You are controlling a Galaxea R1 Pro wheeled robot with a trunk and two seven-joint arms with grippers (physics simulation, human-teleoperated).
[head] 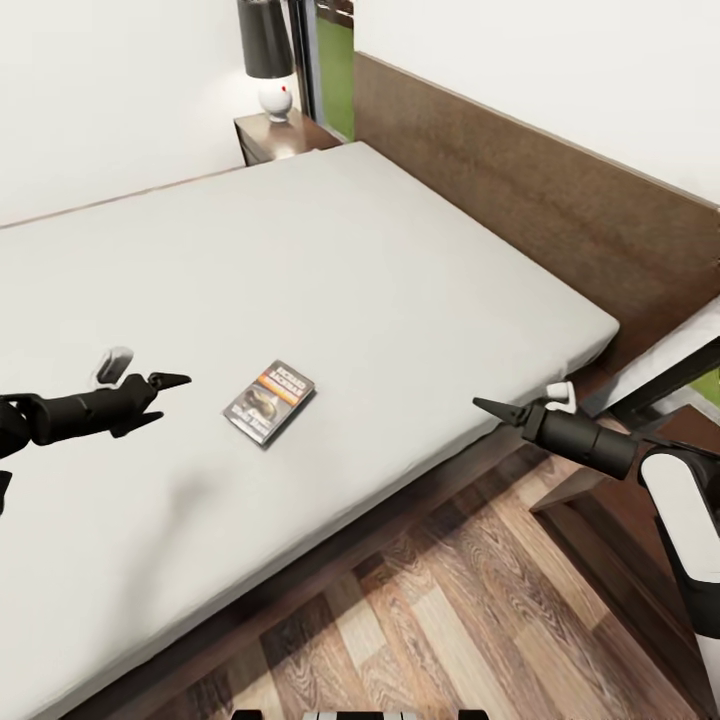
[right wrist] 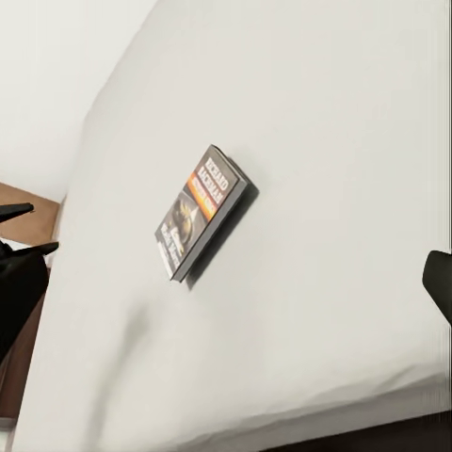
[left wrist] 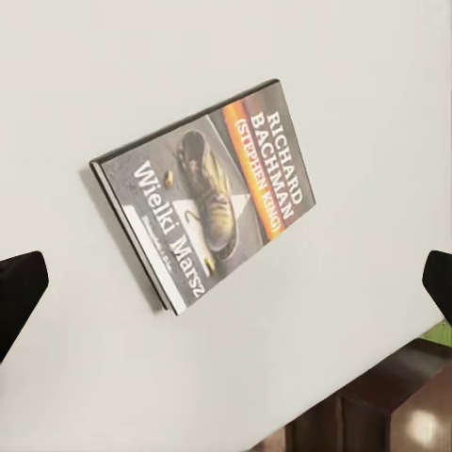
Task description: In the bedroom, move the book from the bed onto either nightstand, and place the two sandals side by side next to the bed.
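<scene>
Hovering over the left part of the bed [head: 330, 250], left end effector [head: 160, 398], fingers spread wide and empty, tips pointing right toward the book [head: 269, 400]. Lying flat on the pale mattress near the near edge, cover up, just right of those tips and clear of them. Seen from the left wrist view, book [left wrist: 212, 193] centred between the two dark fingertips, ahead of them and not yet touched. Long axis running diagonally, from near-left to far-right, so set askew to the line of approach rather than square across it. Further right, right end effector [head: 500, 410] poised short of the mattress corner, above the bed's edge and the floor; opening not clear enough to tell. Well apart from the book, farther than the left. Likely the left arm's reach, then, with a short advance to the right. Far off at the head of the bed, nightstand [head: 285, 135] under a lamp.
</scene>
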